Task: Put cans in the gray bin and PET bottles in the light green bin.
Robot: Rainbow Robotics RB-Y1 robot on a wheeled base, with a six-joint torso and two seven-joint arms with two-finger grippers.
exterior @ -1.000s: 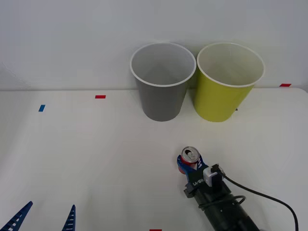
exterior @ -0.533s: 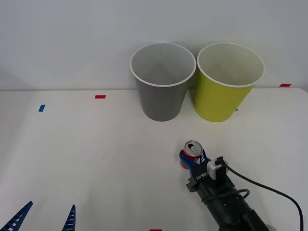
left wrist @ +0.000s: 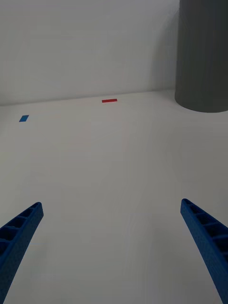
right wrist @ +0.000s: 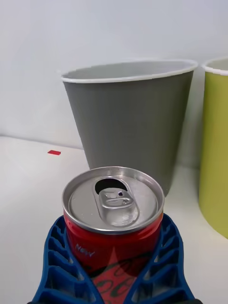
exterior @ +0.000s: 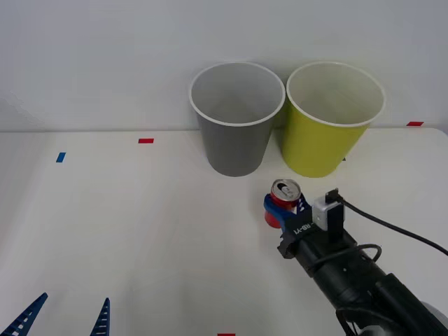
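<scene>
The right tool's (exterior: 282, 210) blue fingers (right wrist: 59, 266) hide the can's (right wrist: 114, 223) lower sides. The light green bin (right wrist: 214, 147) is cut off at the frame edge.

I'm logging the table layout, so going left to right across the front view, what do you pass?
left gripper → gray bin → can held by the right gripper → light green bin

red can (exterior: 283, 201) in right end effector (exterior: 285, 210) near gray bin (exterior: 235, 133)

Right tool (exterior: 283, 208) clamped shut mid-table; left tool (exterior: 66, 315) parked, fingers spread.
</scene>
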